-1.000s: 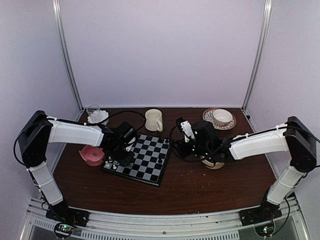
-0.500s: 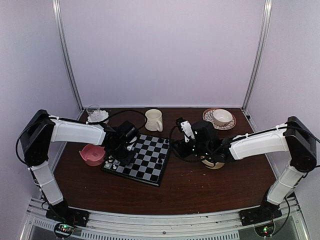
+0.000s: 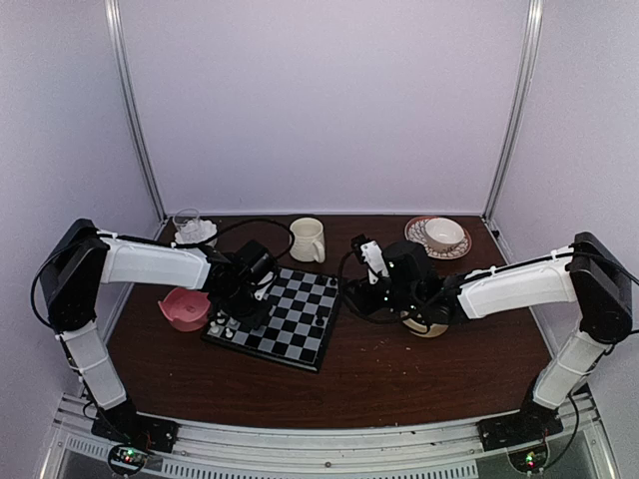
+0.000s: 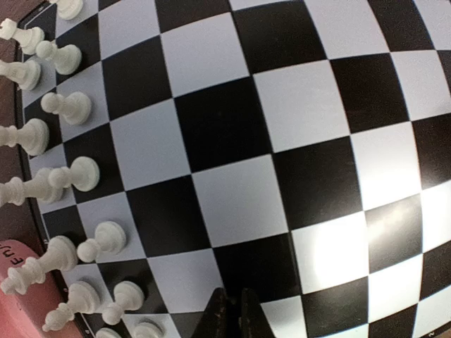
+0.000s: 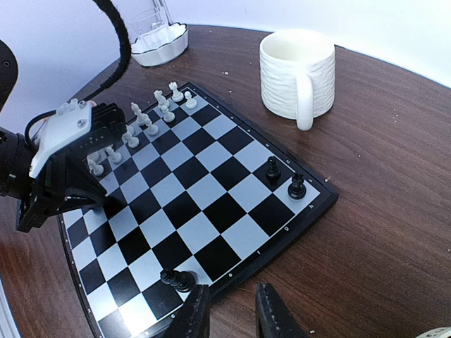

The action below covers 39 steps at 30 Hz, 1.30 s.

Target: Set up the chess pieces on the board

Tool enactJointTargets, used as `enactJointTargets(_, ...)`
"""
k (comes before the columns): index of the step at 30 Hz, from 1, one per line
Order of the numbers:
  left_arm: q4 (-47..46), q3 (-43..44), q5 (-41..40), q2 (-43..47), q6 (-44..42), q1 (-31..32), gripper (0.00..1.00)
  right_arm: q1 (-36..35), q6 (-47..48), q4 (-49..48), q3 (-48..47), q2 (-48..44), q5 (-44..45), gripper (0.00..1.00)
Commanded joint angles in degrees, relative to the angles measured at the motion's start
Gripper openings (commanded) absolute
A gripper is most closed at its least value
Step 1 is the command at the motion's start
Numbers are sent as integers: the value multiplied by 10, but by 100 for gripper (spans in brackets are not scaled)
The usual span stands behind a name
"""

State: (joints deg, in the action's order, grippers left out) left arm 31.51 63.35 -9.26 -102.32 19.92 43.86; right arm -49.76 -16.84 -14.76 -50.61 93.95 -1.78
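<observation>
A square chessboard with glossy black and pale checks and a thin black rim (image 4: 232, 141) fills nearly the whole frame, its middle squares bare. Small white plastic chess pieces (image 4: 83, 172) stand in two rows down the left edge of the frame, from the upper left corner to the lower left. At bottom centre the dark left gripper (image 4: 229, 317) hangs over a black square, its jaws pressed together with nothing between them. A pink rounded bowl rim (image 4: 14, 296) shows in the lower left corner, on the brown wooden desk (image 4: 8, 218).
</observation>
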Motion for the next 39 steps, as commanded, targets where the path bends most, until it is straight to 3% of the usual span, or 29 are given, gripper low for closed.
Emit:
enactJointTargets(1,-21,-17,68,14,-10,-3,8,-2,0,-5,9,-21,-8,24)
enactJointTargets(8,-51,-32,121,36,-22,-2,4,-2,2,-7,9,-22,-16,24)
enactJointTargets(19,-189,-109,183,100,-52,-2,0,-2,11,-22,12,-31,-86,25)
enactJointTargets(22,-177,-99,175,92,-49,-2,1,-3,12,-21,12,-34,-94,25)
enactJointTargets(27,-74,-66,85,96,-17,3,24,-3,13,-21,14,-37,-97,25)
enactJointTargets(30,-43,-63,44,116,-10,9,43,-3,15,-20,13,-37,-95,25)
enactJointTargets(32,-30,-68,29,126,-2,10,50,-3,16,-20,14,-39,-93,25)
enactJointTargets(39,-20,-78,32,114,20,11,53,-3,19,-20,14,-39,-91,25)
